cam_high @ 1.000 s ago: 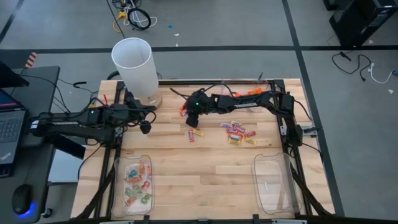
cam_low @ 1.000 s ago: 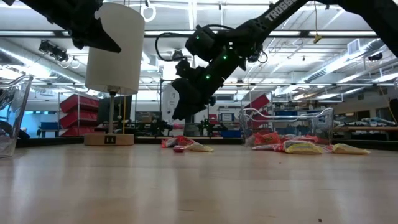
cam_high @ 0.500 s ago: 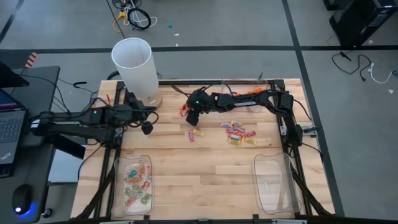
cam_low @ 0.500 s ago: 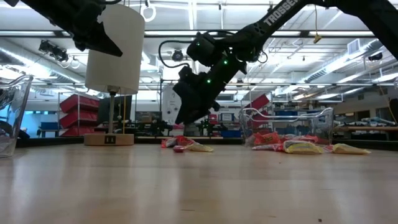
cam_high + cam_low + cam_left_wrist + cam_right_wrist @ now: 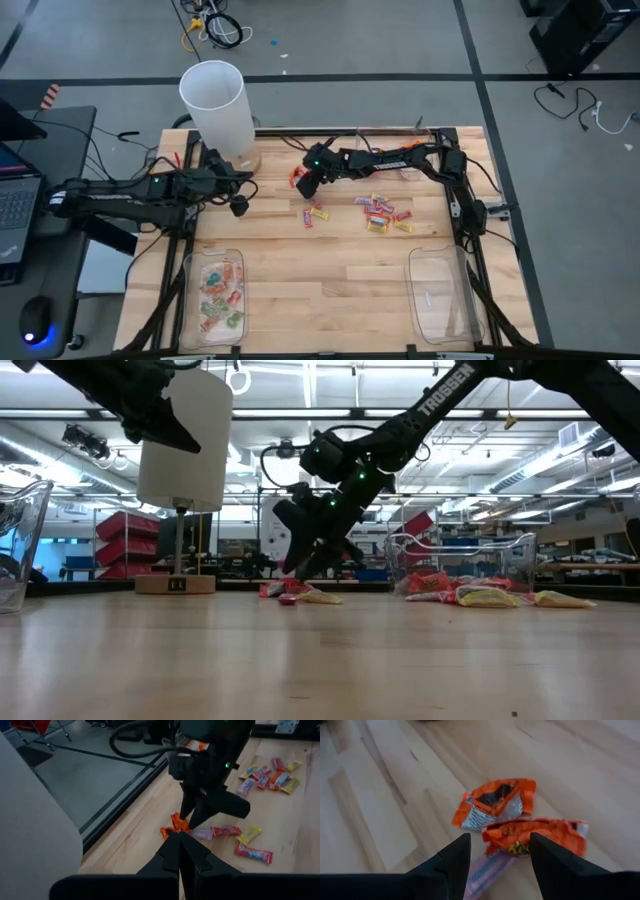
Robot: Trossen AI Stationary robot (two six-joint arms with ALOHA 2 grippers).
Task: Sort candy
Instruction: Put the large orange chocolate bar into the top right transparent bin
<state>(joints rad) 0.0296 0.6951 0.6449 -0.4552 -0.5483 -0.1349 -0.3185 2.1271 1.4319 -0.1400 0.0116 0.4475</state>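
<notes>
Two orange candies (image 5: 495, 802) (image 5: 535, 835) and a pink one (image 5: 487, 872) lie flat on the wooden table at its far middle. My right gripper (image 5: 500, 852) is open just above them, slanting down, with its right finger over the lower orange candy. The high view shows this gripper (image 5: 303, 184) beside the orange candies (image 5: 296, 178). More candy lies loose at the table's middle (image 5: 315, 213) and in a cluster (image 5: 380, 212) to the right. My left gripper (image 5: 237, 206) is shut on nothing above the table's left side.
A clear tray (image 5: 190, 300) at the near left holds sorted candy. A second clear tray (image 5: 440, 295) stands at the near right. A tall white cylinder (image 5: 215, 105) on a wooden base stands at the far left, close to my left arm.
My right gripper has sunk toward the orange candies and rolled about its own pointing line, so its fingers now stand close over the table. The candies have stayed where they were.
</notes>
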